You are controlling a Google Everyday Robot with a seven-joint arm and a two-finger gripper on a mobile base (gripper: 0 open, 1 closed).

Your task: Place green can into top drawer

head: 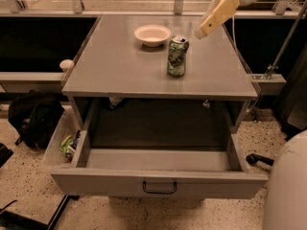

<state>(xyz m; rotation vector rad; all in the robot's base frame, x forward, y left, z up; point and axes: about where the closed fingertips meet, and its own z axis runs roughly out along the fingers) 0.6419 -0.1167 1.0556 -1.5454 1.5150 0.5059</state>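
Jaws over table [120, 66] far-right — green can [177, 56] below-left, apart.

Pale bowl [152, 35] on grey table [120, 66], black bag [33, 121], plastic bin [54, 146]

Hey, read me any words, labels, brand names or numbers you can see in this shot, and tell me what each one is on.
No text here can be read.
green can: white mottled print, too blurred to read.
Green wrapper in the plastic bin: too small to read.
bowl, top drawer, and the tool above the table's far right, beyond the can: no markings visible.
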